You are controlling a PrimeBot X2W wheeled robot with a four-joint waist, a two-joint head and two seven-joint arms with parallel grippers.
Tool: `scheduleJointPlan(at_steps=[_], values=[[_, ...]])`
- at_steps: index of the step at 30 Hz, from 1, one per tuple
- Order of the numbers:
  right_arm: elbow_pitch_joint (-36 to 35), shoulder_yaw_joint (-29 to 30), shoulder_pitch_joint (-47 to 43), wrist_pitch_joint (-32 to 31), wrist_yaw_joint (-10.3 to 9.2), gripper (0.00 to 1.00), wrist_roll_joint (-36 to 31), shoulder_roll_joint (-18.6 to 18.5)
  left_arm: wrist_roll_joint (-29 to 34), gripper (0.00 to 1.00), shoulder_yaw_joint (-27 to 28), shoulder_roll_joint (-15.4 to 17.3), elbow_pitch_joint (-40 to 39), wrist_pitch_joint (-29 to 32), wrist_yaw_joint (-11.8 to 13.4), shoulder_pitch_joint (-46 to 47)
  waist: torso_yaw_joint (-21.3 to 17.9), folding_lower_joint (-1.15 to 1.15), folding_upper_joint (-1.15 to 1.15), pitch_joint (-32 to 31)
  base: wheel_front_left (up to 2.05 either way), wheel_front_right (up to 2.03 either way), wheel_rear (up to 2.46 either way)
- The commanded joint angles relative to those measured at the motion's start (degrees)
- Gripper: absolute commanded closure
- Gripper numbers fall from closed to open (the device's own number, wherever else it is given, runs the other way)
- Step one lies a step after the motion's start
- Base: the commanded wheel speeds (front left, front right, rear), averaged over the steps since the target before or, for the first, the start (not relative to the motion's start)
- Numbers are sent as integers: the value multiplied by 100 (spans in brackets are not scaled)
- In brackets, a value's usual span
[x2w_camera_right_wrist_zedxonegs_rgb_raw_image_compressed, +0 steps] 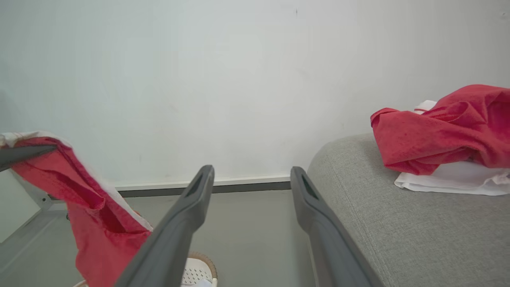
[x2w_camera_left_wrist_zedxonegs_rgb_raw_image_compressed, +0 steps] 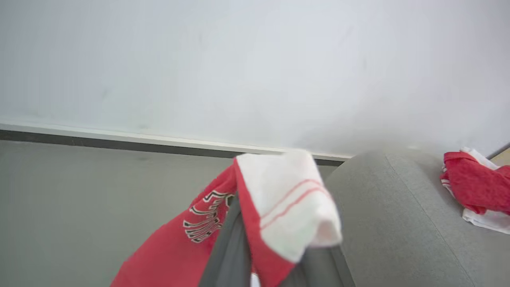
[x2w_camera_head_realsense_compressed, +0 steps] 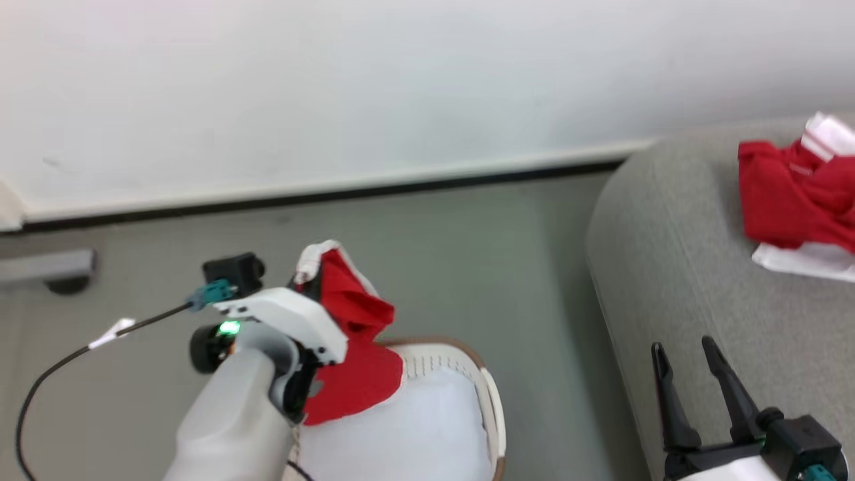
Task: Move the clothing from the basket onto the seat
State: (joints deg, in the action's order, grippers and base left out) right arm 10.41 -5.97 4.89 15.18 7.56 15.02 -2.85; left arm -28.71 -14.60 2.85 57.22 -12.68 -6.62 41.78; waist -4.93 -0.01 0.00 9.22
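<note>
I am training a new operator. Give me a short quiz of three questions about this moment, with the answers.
1. True or false: the right gripper is open and empty.
2. What does the left gripper hold? A) a red garment B) a white pillow C) nothing
3. Fill in: a red and white clothing pile already lies on the grey ____.
Key: 1 true; 2 A; 3 sofa.
</note>
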Motion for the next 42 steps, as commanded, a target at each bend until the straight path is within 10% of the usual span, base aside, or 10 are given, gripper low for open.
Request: scheduleJointPlan(at_steps=[1, 26, 42], values=[[18, 3, -164, -5, -14, 0, -46, -9, -142, 100, -231, 14, -384, 87, 52, -114, 205, 1, 0, -513, 0, 0, 0], [-276, -494, -563, -5, -15, 0, -330, -56, -322, 100, -902, 304, -5166, 1862, 1177, -1140, 213, 1, 0, -1250, 0, 0, 0], [-289, -3169, 1071, -4, -15, 0, 570, -1621, -330, 100, -1238, 355, -6217, 2312, 1324, -1478, 306, 1, 0, -1229, 0, 0, 0]])
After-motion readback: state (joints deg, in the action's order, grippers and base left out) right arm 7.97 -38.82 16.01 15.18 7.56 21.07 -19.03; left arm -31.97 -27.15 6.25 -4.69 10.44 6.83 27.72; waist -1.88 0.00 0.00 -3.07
